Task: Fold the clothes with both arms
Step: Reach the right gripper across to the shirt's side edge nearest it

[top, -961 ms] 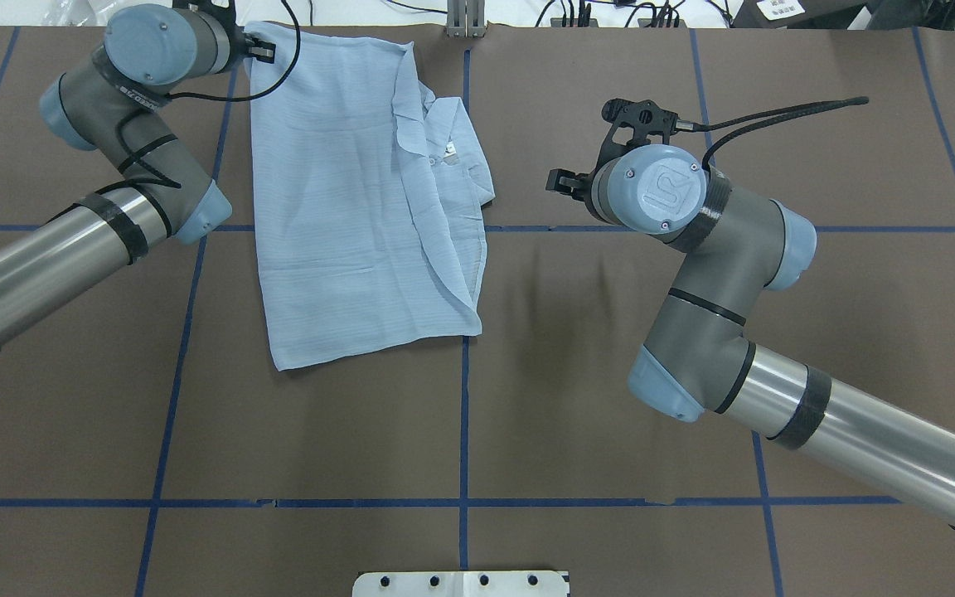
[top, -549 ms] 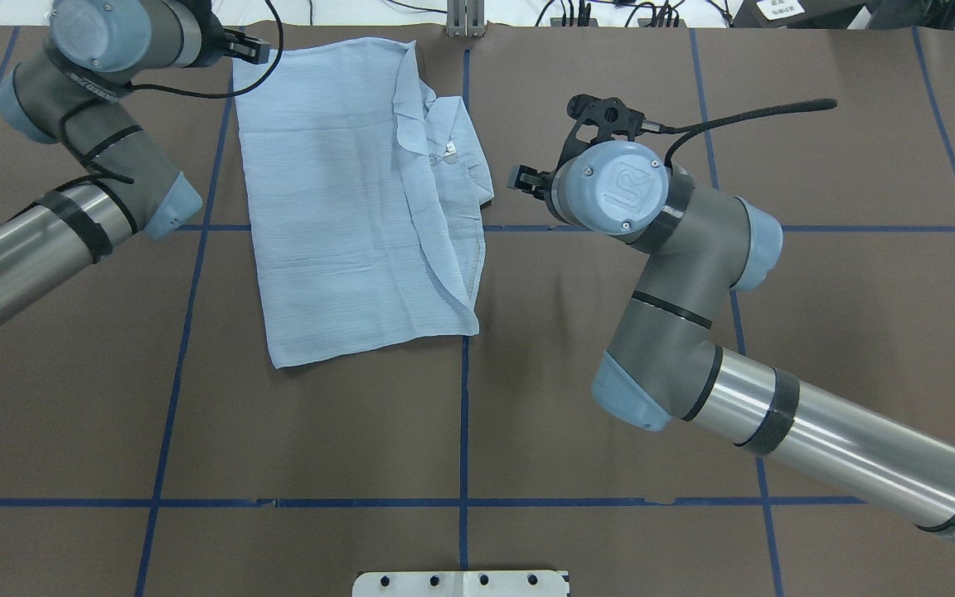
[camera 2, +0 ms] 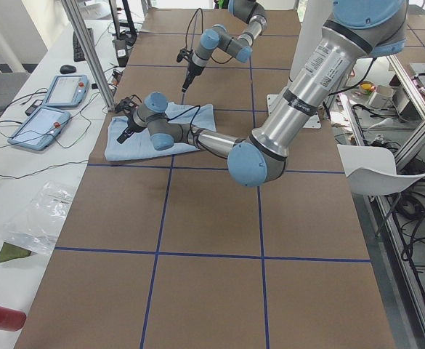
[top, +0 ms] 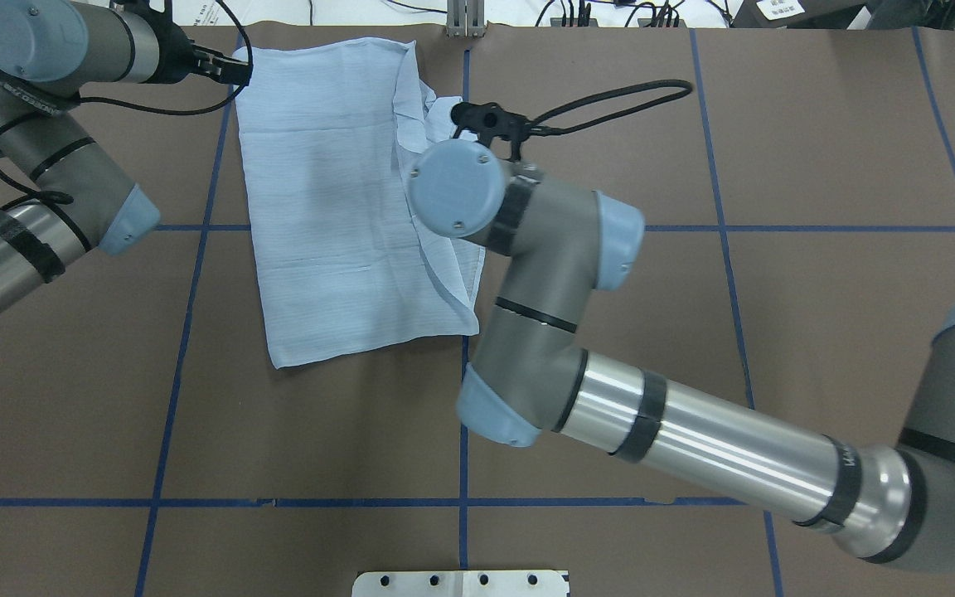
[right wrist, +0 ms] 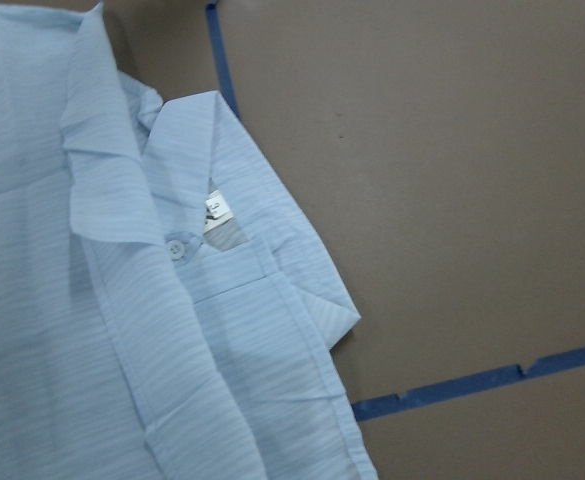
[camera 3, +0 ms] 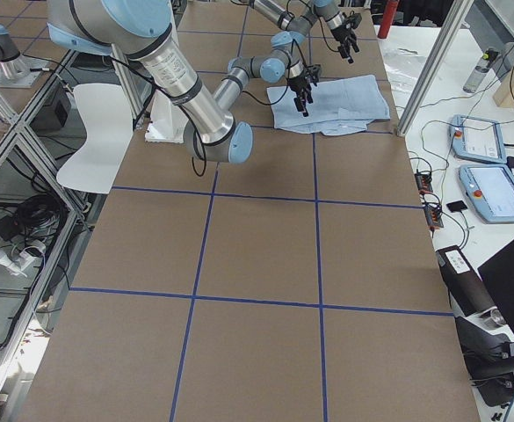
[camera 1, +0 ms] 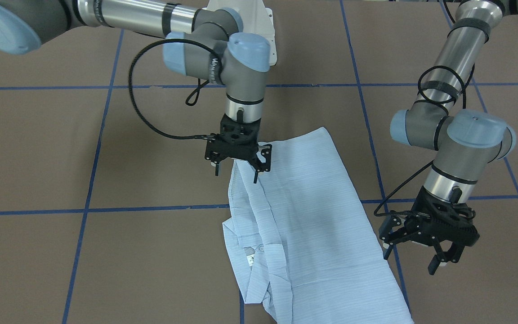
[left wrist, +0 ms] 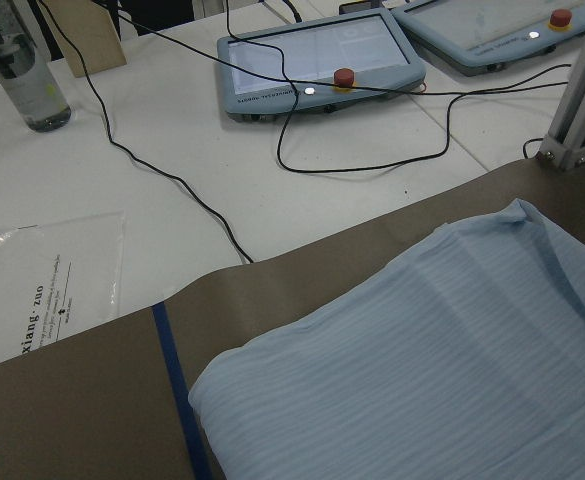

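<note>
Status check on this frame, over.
Right gripper open, over shirt collar side. Left gripper open, beside opposite edge. Shirt flat, part-folded. Nothing seen blocking.

Shirt [top: 336, 207] on table [top: 693, 332]; right gripper [camera 1: 236, 175] above its right edge, left gripper [camera 1: 414, 261] beside its far left corner.

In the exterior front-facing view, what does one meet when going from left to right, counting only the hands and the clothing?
Black two-finger right hand → thin light-blue striped button-up shirt → black two-finger left hand.
</note>
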